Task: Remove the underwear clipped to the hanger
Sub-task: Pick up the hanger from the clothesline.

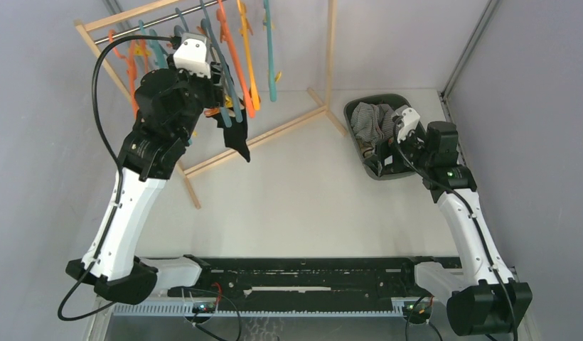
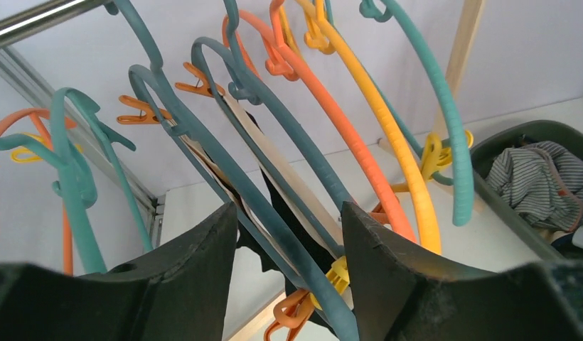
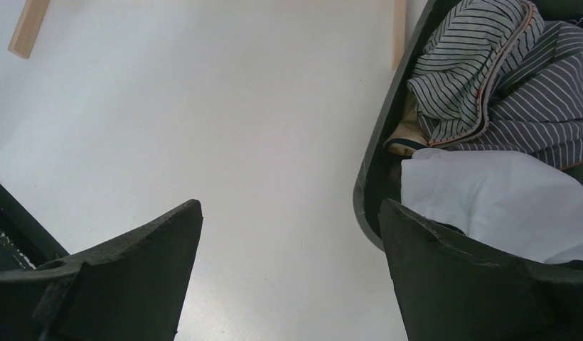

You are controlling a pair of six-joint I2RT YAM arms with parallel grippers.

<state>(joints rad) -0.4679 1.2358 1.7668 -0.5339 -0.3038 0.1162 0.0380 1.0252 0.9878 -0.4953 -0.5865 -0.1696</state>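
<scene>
Black cloth underwear (image 1: 237,142): clipped on teal plastic hanger (image 2: 296,256).
Left hand (image 2: 289,213): jaws apart, straddling both.
Right hand (image 3: 290,206): open, empty.
Risk: could pinch the hanger too, dragging wooden rack (image 1: 289,124).

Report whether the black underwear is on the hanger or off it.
On. The black underwear hangs down from a teal hanger on the rack; which clips hold it cannot be told.

The white table (image 1: 310,206) carries the base bars of a wooden rack (image 1: 274,135) at the far left, seemingly lying flat, and a dark basket (image 1: 374,97) at the far right.
</scene>
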